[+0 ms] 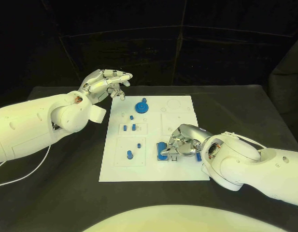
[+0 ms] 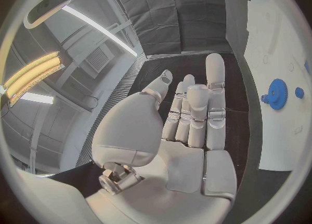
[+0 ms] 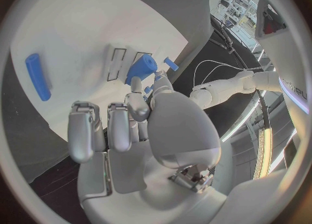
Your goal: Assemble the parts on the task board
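Note:
The white task board (image 1: 156, 164) lies in the middle of the black table. A blue gear (image 1: 143, 105) (image 2: 277, 94) stands near its far edge, with small blue pegs (image 1: 129, 127) below it and another blue part (image 1: 130, 154) lower left. My left hand (image 1: 107, 83) (image 2: 195, 125) hovers off the board's far left corner, fingers stretched out, holding nothing. My right hand (image 1: 183, 140) (image 3: 130, 130) is low over the board's near right area, fingers curled in. Its fingertips are at a blue cylindrical part (image 1: 164, 153) (image 3: 142, 68); whether they grip it is hidden.
A blue bar (image 3: 38, 76) lies on the board to one side of my right hand. Bare black table (image 1: 51, 193) surrounds the board on all sides. A white cable (image 1: 9, 174) trails off the table's left.

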